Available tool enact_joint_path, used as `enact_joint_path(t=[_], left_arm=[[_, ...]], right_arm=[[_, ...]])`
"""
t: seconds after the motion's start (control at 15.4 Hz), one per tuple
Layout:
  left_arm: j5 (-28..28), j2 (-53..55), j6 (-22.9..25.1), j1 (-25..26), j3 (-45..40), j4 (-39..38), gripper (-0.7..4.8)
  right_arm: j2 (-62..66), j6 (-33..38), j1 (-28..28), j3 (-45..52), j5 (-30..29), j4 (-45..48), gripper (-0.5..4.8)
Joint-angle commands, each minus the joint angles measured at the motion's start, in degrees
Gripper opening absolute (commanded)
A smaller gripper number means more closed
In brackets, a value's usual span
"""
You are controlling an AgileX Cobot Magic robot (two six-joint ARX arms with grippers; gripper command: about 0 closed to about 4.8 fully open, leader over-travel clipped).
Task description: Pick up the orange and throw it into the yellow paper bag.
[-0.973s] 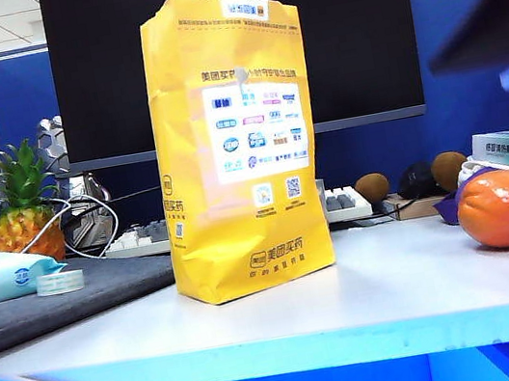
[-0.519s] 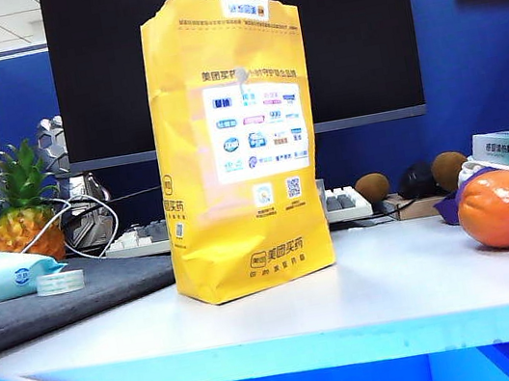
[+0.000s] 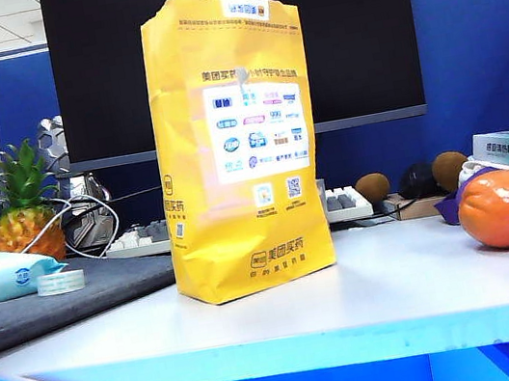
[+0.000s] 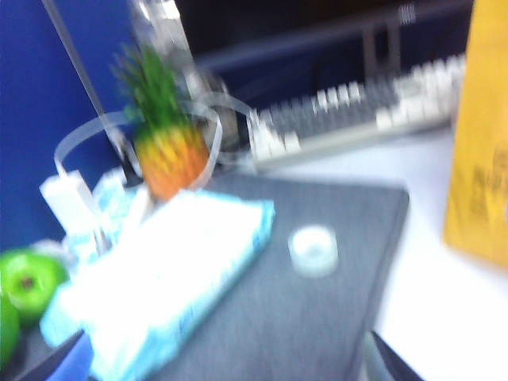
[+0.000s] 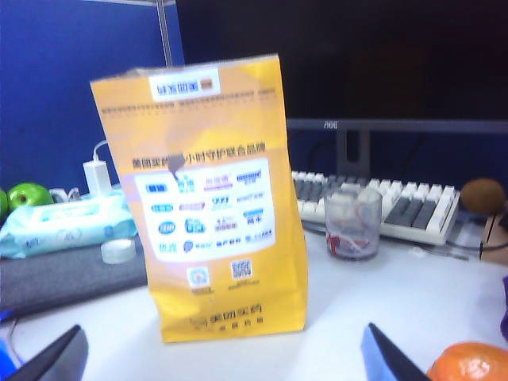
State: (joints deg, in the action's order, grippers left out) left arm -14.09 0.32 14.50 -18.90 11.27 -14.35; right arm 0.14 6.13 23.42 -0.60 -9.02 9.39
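The right gripper (image 5: 222,361) is seen only as two dark fingertips at the edge of the right wrist view, spread wide apart with nothing between them. From it, the yellow paper bag (image 5: 214,198) is faced almost head on, standing upright on the white table (image 5: 373,302). The orange (image 5: 468,361) is caught at the very corner of the same view, just beyond one fingertip, well off to the side of the bag. In the exterior view the orange (image 3: 503,208) is found resting on the table near its right end, well apart from the bag (image 3: 235,145), which is placed near the middle.

The left gripper (image 4: 230,365) is likewise shown only by two dark tips set wide, holding nothing; its blurred view is filled by a grey mat (image 4: 302,278), a wipes pack (image 4: 159,278) and a pineapple (image 4: 167,151), with only an edge of the bag visible.

The right arm is judged the nearer to the orange, which lies on its own side. The fruit being round, no particular grasp axis is imposed; a sideways swing and a descent are judged to be called for
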Motion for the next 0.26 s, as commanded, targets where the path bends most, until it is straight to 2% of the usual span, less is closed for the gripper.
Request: enact_joint_path(t=[0.06, 0.26], left_arm=[[0.2, -0.1, -0.1, 0.1, 0.1, -2.6, 4.79], [0.2, -0.1, -0.1, 0.1, 0.1, -2.8, 4.79]], right_arm=[[0.0, 0.1, 0.0, 0.5, 0.0, 0.6, 4.79], [0.0, 0.0, 0.0, 0.5, 0.0, 0.6, 4.79]])
